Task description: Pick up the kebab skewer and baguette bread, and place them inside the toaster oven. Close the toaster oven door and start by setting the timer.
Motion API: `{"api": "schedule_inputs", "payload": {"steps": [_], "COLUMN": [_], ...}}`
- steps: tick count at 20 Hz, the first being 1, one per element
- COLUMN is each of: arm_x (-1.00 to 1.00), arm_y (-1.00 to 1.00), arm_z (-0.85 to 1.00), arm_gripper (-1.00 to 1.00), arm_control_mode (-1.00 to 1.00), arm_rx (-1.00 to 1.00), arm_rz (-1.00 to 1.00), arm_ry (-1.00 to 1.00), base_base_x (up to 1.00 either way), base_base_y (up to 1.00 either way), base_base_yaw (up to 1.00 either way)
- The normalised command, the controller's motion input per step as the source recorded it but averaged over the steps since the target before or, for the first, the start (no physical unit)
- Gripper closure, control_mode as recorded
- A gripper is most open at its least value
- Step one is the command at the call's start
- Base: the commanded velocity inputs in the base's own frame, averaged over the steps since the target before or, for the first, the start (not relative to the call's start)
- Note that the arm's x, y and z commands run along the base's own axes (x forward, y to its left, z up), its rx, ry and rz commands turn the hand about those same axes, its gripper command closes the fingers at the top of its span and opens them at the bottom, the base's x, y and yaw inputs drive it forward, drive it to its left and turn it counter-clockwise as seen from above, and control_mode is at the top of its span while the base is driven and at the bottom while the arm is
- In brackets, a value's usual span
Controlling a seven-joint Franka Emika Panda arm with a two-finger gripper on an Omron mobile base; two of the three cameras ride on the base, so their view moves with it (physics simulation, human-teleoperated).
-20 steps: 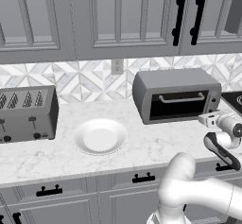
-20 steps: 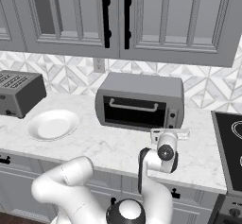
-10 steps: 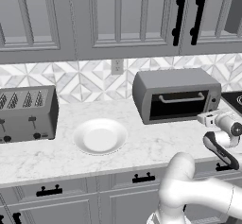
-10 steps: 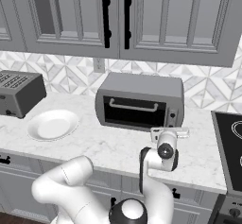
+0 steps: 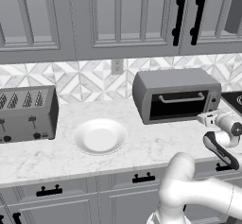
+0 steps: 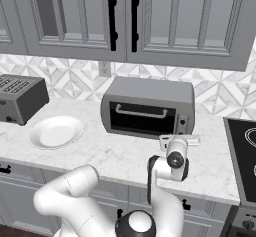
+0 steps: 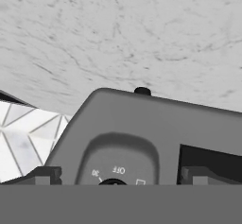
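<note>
The toaster oven (image 5: 175,95) (image 6: 150,106) stands at the back of the counter with the toaster oven door (image 5: 179,104) (image 6: 142,118) shut and its bar handle along the top. My gripper (image 5: 206,119) (image 6: 179,140) hovers open just in front of the oven's right control strip. The hand view is rolled over. It shows the oven's grey control strip (image 7: 132,124) close up, with a dial (image 7: 112,181) marked OFF and 30 between my spread fingertips (image 7: 45,175). Nothing is held. The kebab skewer and the baguette bread are out of view.
An empty white plate (image 5: 100,137) (image 6: 56,132) lies left of the oven. A grey slot toaster (image 5: 26,114) (image 6: 20,98) stands at the far left. A black stovetop (image 6: 245,151) borders the counter on the right. Wall cabinets hang above.
The hand has edged slightly closer to the oven's control strip. The jaws stay open, and nothing else has moved.
</note>
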Motion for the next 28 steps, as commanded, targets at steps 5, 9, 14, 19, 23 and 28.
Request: {"api": "schedule_inputs", "payload": {"steps": [5,9,14,19,23,28], "arm_x": [0.00,-0.08,-0.14,0.04,0.05,0.00], "arm_y": [-0.09,-0.13,-0.08,0.00,0.00,0.00], "arm_z": [0.00,0.00,-0.02,0.00,0.00,0.00], "arm_gripper": [-1.00,-1.00,-1.00,-1.00,-1.00,-1.00], "arm_control_mode": [-1.00,-1.00,-1.00,-1.00,-1.00,-1.00], "arm_rx": [0.00,0.00,0.00,0.00,-0.01,-0.02], "arm_rz": [0.00,0.00,0.00,0.00,0.00,0.00], "arm_ry": [0.00,0.00,0.00,-0.03,-0.04,-0.03], "base_base_x": [0.00,0.00,0.00,0.00,0.00,0.00], "base_base_y": [0.00,0.00,0.00,0.00,0.00,0.00], "base_base_yaw": [0.00,0.00,0.00,0.00,0.00,0.00]}}
